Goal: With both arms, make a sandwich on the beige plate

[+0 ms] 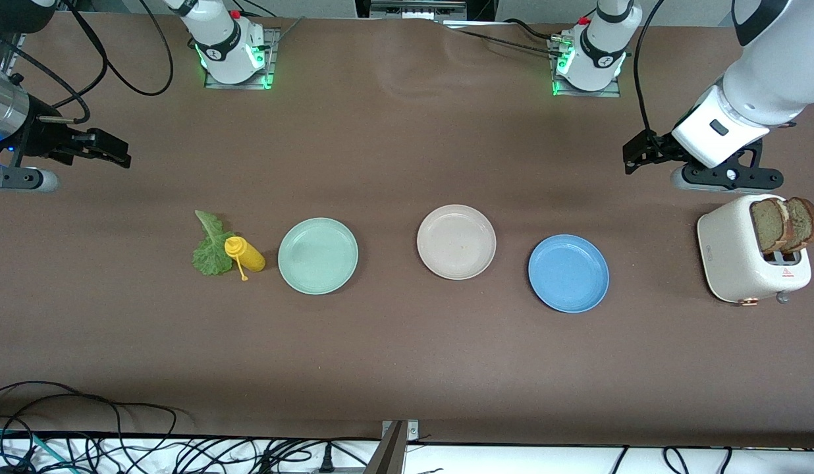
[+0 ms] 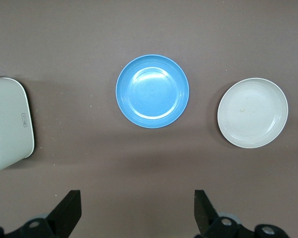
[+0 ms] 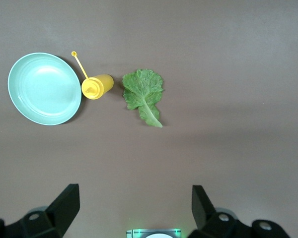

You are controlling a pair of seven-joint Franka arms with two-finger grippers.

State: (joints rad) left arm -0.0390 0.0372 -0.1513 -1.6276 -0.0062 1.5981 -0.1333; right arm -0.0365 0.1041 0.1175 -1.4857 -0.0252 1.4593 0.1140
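The beige plate (image 1: 456, 241) (image 2: 253, 112) lies empty mid-table between two other plates. Two toasted bread slices (image 1: 769, 225) (image 1: 803, 224) stand upright in the slots of a cream toaster (image 1: 736, 263) (image 2: 7, 124) at the left arm's end. A ruffled green lettuce leaf (image 1: 211, 247) (image 3: 145, 94) lies flat on the table toward the right arm's end. My left gripper (image 1: 632, 157) (image 2: 137, 213) hangs open and empty over bare table beside the toaster. My right gripper (image 1: 117, 153) (image 3: 135, 210) hangs open and empty over bare table at the right arm's end.
An empty mint green plate (image 1: 318, 255) (image 3: 44, 88) sits beside a yellow squeeze bottle (image 1: 245, 253) (image 3: 97, 87) that stands upright next to the lettuce. An empty blue plate (image 1: 568, 273) (image 2: 152, 90) lies between the beige plate and the toaster. Cables run along the table's near edge.
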